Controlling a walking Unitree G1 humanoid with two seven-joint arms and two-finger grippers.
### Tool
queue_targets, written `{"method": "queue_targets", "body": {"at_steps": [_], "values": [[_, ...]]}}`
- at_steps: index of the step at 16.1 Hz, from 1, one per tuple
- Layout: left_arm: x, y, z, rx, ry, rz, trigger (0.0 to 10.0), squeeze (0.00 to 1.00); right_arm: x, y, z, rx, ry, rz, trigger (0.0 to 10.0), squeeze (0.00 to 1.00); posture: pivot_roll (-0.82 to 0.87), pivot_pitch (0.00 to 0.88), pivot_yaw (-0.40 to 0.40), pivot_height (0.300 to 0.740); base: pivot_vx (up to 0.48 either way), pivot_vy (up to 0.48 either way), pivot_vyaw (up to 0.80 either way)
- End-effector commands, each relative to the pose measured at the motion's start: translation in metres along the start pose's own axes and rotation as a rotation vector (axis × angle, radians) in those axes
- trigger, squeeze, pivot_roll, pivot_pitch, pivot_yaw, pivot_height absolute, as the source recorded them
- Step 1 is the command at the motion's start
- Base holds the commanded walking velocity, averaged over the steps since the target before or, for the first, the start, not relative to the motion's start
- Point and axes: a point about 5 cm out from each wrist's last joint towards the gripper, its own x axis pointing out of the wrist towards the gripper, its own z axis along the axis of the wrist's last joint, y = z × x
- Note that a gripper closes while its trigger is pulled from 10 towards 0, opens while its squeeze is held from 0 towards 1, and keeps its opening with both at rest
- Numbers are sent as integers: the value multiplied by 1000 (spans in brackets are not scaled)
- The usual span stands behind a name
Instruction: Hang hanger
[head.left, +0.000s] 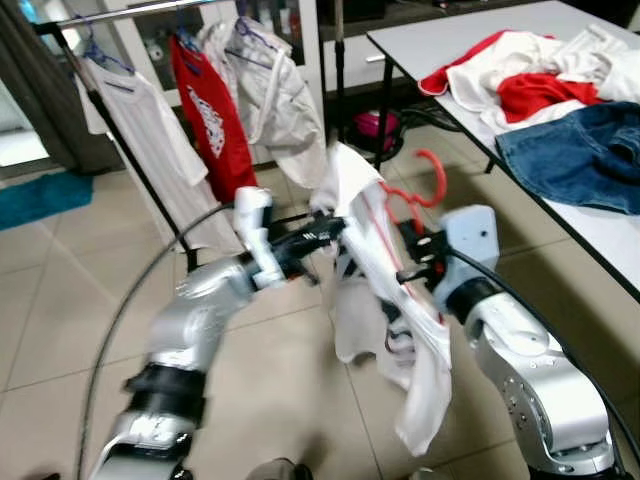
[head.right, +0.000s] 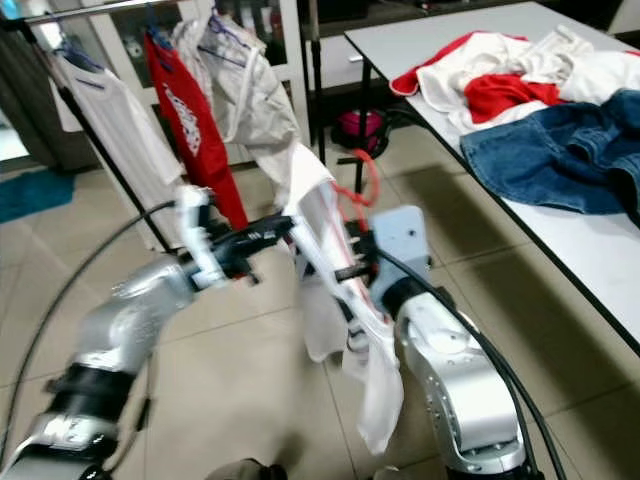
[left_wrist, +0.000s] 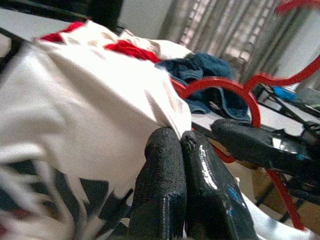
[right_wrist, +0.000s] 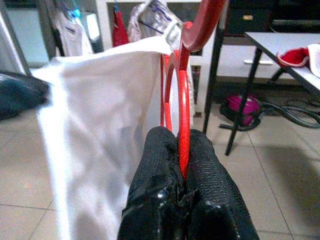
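A red plastic hanger (head.left: 425, 195) carries a white shirt (head.left: 375, 250) that droops toward the floor. My right gripper (right_wrist: 181, 150) is shut on the hanger's red bar, below its hook (right_wrist: 202, 20). My left gripper (left_wrist: 182, 145) is shut on a fold of the white shirt (left_wrist: 90, 100) near its shoulder, and its arm (head.left: 200, 310) reaches in from the left. Behind, at the upper left, stands the clothes rail (head.left: 130, 10) with a white shirt (head.left: 140, 130), a red shirt (head.left: 210, 115) and a cream garment (head.left: 275, 95) hanging on it.
A white table (head.left: 470, 40) at the right holds a heap of red and white clothes (head.left: 530, 75) and blue jeans (head.left: 580, 150). A pink object (head.left: 375, 125) and cables lie on the tiled floor under it. A teal mat (head.left: 40, 195) lies at the far left.
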Motion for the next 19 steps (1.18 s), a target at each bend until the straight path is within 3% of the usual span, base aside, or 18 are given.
{"method": "queue_targets", "body": {"at_steps": [1, 5, 8, 9, 11, 12, 13, 15, 17, 19], "values": [[0, 4, 5, 33, -4, 41, 0, 0, 0, 2, 1, 8, -7, 5, 0, 0, -131, 34, 140, 740, 0, 0, 0], [-5, 3, 8, 56, -1, 52, 0, 0, 0, 5, 0, 6, -1, 17, 0, 0, -133, 33, 137, 740, 0, 0, 0], [-14, 11, 30, 83, -101, 118, 0, 0, -2, 2, -5, -22, 29, 46, 0, 0, -129, 33, 132, 740, 0, 0, 0], [-18, 27, 53, 135, -177, 226, 0, 0, -10, 7, -8, -58, 39, 169, 0, 0, -128, 33, 130, 740, 0, 0, 0], [-21, 43, 68, 204, -187, 343, 0, 0, -18, 8, -7, -65, 37, 251, 0, 0, -130, 32, 131, 740, 0, 0, 0], [-25, 63, 88, 291, -178, 502, 0, 0, -26, 7, -4, -53, 20, 322, 0, 0, -135, 29, 133, 740, 0, 0, 0], [-27, 72, 94, 317, -170, 581, 0, 0, -29, 7, -1, -34, 2, 353, 0, 0, -139, 20, 137, 740, 0, 0, 0], [-30, 80, 97, 340, -153, 655, 0, 0, -31, 7, 2, -8, -22, 375, 0, 0, -141, 17, 141, 740, 0, 0, 0], [-34, 92, 84, 406, -29, 747, 0, 0, -33, 4, 12, 71, -91, 371, 0, 0, -143, 14, 143, 740, 0, 0, 0], [-36, 94, 58, 381, 57, 750, 0, 0, -30, -3, 20, 152, -158, 296, 0, 0, -147, 8, 150, 740, 0, 0, 0]]}}
